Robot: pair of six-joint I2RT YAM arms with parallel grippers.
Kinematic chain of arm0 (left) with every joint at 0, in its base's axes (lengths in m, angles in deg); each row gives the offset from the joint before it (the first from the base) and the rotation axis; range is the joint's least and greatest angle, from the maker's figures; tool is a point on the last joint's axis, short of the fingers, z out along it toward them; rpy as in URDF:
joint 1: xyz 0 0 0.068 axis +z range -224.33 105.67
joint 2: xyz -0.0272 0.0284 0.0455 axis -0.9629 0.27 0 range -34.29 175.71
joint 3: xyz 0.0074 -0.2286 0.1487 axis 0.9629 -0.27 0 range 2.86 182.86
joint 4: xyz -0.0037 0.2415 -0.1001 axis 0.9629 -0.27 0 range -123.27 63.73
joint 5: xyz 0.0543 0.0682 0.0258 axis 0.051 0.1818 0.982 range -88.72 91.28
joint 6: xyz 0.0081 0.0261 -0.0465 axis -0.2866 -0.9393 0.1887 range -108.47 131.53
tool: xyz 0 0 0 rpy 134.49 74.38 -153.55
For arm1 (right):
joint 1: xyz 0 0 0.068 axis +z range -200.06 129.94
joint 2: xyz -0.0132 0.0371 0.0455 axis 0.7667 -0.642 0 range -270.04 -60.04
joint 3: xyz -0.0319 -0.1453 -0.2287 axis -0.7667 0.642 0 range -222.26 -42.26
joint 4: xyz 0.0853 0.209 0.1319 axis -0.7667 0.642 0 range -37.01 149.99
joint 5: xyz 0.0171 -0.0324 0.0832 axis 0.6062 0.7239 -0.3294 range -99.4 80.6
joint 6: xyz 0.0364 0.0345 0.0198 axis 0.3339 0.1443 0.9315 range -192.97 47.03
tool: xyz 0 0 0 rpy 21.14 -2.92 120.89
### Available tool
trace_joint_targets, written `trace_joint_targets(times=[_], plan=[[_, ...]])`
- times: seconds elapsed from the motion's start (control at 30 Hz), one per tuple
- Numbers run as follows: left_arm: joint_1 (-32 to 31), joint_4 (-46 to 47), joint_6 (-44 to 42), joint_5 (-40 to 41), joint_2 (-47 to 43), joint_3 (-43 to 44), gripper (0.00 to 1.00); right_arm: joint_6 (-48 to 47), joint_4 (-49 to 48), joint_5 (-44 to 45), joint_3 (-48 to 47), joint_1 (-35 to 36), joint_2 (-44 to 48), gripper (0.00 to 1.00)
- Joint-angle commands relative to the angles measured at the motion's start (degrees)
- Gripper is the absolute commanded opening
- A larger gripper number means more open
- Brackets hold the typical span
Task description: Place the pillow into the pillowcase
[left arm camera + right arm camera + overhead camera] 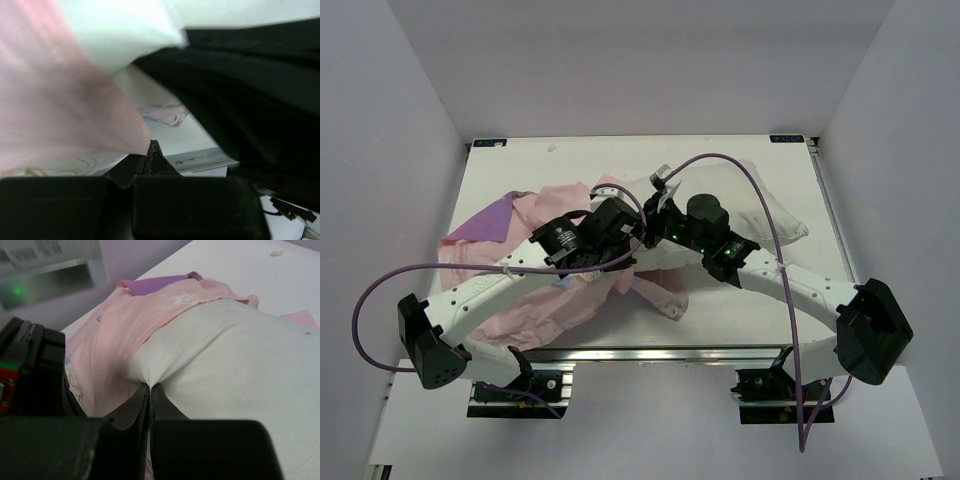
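The white pillow (765, 212) lies right of centre, its left end under the arms. The pillowcase (535, 305), pale pink side up with a purple patch (485, 220), is bunched at the left. The two grippers meet at the middle. My left gripper (632, 228) is shut on a pinch of pink pillowcase cloth, seen in the left wrist view (148, 146) with the cloth (60, 100) pulled taut. My right gripper (656, 233) is shut on a pinch of the pillow's white fabric (150, 386). There the pillow (235, 370) lies partly under the pink pillowcase edge (125, 325).
The right arm (250, 100) fills the right of the left wrist view. The left arm's body (30, 370) is close on the left of the right wrist view. Purple cables (740, 165) loop over the table. An aluminium rail (650, 353) runs along the near edge. White walls enclose the table.
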Motion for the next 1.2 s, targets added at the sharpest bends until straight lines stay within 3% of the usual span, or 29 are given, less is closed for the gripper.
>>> trace_joint_targets(times=[0.0,0.27,0.3,0.33,0.37,0.4,0.43,0.5,0.53,0.6,0.77,0.9,0.93,1.0,1.03,1.17], plan=[[-1.2,2.9,0.2,-3.4,-3.5,-0.8,0.00,8.3,-13.9,-6.5,3.3,1.4,-0.6,0.00],[-1.3,4.2,0.2,-5.7,-4.6,-2.8,0.00,10.5,-16.1,-19.9,13.8,3.5,-2.9,0.00],[-1.3,3.9,-0.2,-5.7,-4.7,-2.9,0.09,9.8,-14.7,-20.2,14.0,3.6,-1.7,0.03],[-1.3,3.5,-0.3,-5.8,-4.7,-3.0,0.20,9.3,-12.3,-18.1,13.8,3.6,-0.7,0.22],[-1.3,3.0,-0.3,-5.6,-4.9,-2.9,0.31,8.3,-8.4,-16.9,13.4,3.5,1.8,0.31],[-1.3,2.7,-0.6,-5.7,-5.5,-2.7,0.55,7.0,-5.7,-14.8,12.2,3.6,3.4,0.41],[-1.3,1.6,-1.0,-5.9,-5.7,-2.5,0.67,6.5,-3.2,-10.0,11.5,3.6,4.8,0.53],[-1.3,0.4,-1.4,-5.7,-6.4,-1.1,0.83,5.4,4.8,-4.5,9.4,3.5,8.9,0.59],[-1.3,-1.2,-1.3,-5.0,-6.6,-0.4,0.87,5.2,7.6,0.7,7.3,3.3,10.0,0.58],[-1.3,-3.3,-0.7,-0.8,-6.7,0.8,0.95,5.1,16.4,5.3,4.8,2.7,12.0,0.66],[-0.1,-7.2,0.2,10.9,-4.2,9.0,0.98,0.7,28.0,16.5,-2.7,1.8,12.9,0.89],[8.5,-8.7,-3.2,10.1,0.4,15.7,0.98,-6.2,31.3,16.9,-9.3,-1.1,11.0,0.89],[14.7,-7.6,-5.9,8.2,1.2,16.0,0.98,-7.2,33.0,15.0,-11.3,-2.2,10.2,0.89],[20.5,-6.2,-9.1,2.9,4.7,17.2,0.98,-9.4,35.4,11.3,-18.1,-6.9,6.1,0.89],[24.0,-5.6,-11.8,2.4,6.0,18.1,0.98,-10.7,38.2,4.2,-20.7,-8.7,2.5,0.89],[28.3,-6.3,-19.1,-0.2,14.9,26.6,0.98,-19.3,53.1,-2.6,-39.3,-12.5,-10.6,0.89]])
